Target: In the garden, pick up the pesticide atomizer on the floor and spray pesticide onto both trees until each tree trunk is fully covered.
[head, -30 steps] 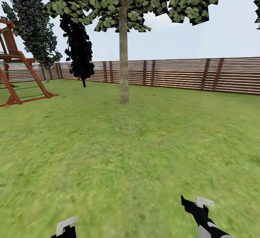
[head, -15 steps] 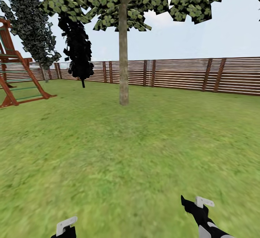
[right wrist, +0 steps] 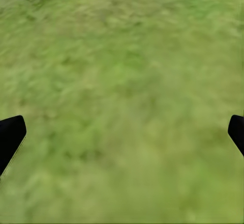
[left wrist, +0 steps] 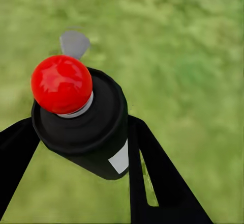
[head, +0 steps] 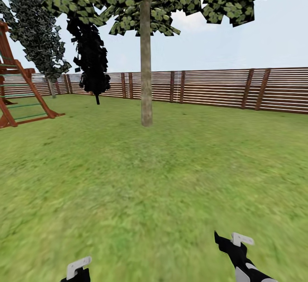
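In the left wrist view the pesticide atomizer (left wrist: 86,127), a dark can with a round red tip, sits between the black fingers of my left gripper (left wrist: 81,137), which is shut on it above the grass. The head view catches that gripper's white camera mount at the bottom edge. Low on the right of the head view, my right gripper (head: 234,242) hangs over the lawn; the right wrist view has its fingers wide apart and open (right wrist: 122,137) with nothing between them. One tree stands ahead, its grey-brown tree trunk (head: 146,68) well beyond both arms.
A brown slat fence (head: 214,87) rings the lawn behind the tree. A red wooden play frame (head: 17,98) stands at the far left. Two dark narrow trees (head: 90,55) rise near the back left corner. Open grass (head: 154,179) lies between me and the trunk.
The whole head view has shifted: the play frame slid left and the tree base sits slightly lower, so the camera moved. Both grippers keep their places in the picture.
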Robot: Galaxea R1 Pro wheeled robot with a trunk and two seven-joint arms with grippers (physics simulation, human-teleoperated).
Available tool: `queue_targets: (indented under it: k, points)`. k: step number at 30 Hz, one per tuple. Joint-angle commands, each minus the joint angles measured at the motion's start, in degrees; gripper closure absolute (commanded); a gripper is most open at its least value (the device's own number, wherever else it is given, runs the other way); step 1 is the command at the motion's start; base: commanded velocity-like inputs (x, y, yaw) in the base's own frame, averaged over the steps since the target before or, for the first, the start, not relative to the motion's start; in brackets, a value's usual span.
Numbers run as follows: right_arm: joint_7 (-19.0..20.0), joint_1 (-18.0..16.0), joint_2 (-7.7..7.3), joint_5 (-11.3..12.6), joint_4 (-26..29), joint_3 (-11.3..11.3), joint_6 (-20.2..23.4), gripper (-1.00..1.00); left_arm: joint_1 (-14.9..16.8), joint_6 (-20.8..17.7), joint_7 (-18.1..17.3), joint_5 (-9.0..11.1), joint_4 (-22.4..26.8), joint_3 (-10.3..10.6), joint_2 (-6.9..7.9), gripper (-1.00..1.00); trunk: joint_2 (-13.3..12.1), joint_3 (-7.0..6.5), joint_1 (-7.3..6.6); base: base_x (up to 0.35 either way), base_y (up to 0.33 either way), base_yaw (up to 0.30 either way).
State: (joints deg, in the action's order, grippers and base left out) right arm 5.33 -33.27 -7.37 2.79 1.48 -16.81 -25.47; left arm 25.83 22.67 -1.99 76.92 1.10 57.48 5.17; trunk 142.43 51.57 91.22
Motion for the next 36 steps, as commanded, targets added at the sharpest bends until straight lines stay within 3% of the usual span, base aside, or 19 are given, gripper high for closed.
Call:
queue_targets:
  k: [1, 36]
  points:
    - [0.6, 0.0, -0.01, 0.3, -0.1, -0.4, -0.2, -1.00, 0.0, 0.1, -0.2, 0.6, 0.0, 0.3, 0.02, 1.00, 0.0, 0.06, 0.02, 0.330, 0.000, 0.000]
    - [0.6, 0.0, -0.01, 0.4, -0.1, -0.4, -0.2, -1.00, 0.0, 0.1, -0.2, 0.6, 0.0, 0.3, 0.02, 1.00, 0.0, 0.06, 0.02, 0.330, 0.000, 0.000]
